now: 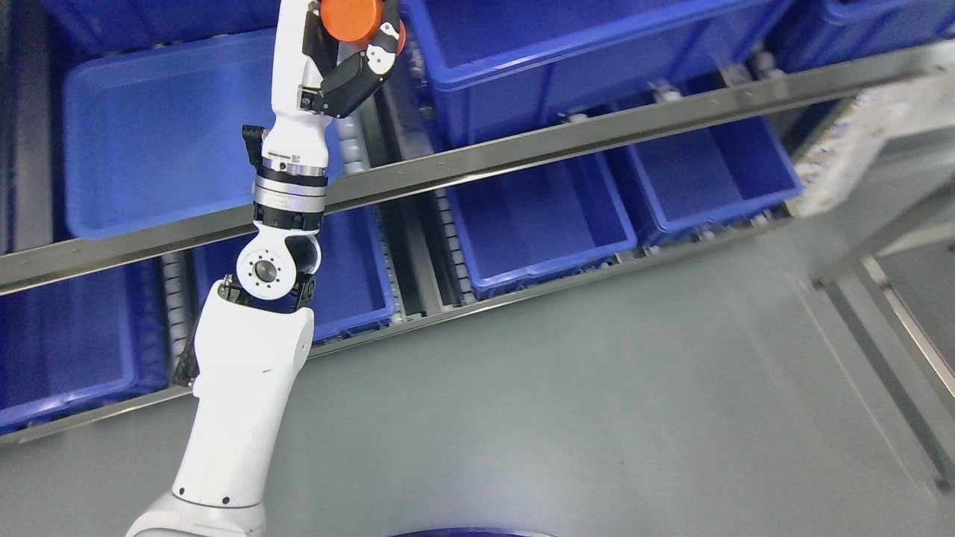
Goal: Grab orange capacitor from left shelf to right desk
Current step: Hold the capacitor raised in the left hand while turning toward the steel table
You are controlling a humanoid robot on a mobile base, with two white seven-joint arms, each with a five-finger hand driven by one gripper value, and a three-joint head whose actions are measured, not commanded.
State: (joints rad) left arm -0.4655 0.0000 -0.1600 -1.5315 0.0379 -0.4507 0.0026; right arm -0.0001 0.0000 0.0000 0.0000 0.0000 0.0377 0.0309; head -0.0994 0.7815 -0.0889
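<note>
Orange wrist joint of my left arm at 12 o'clock edge, above blue bins (pixel 149 134) on shelf. Fingers (pixel 358 74) out of view. Judgement: keep grip firm, lift clear of steel rail (pixel 522 145), swing slowly toward 3 o'clock, desk side. Right arm unseen.

Orange wrist joint of the left arm at the 12 o'clock edge of the head view.

It is a bright orange cylinder with a smooth, plain side, and its top is cut off by the picture border. The black and white wrist bracket of the left arm curls around it from below and from its 3 o'clock side, so only a part of the body shows. It is above the blue bins of the shelf (pixel 522 153), touching none.
</note>
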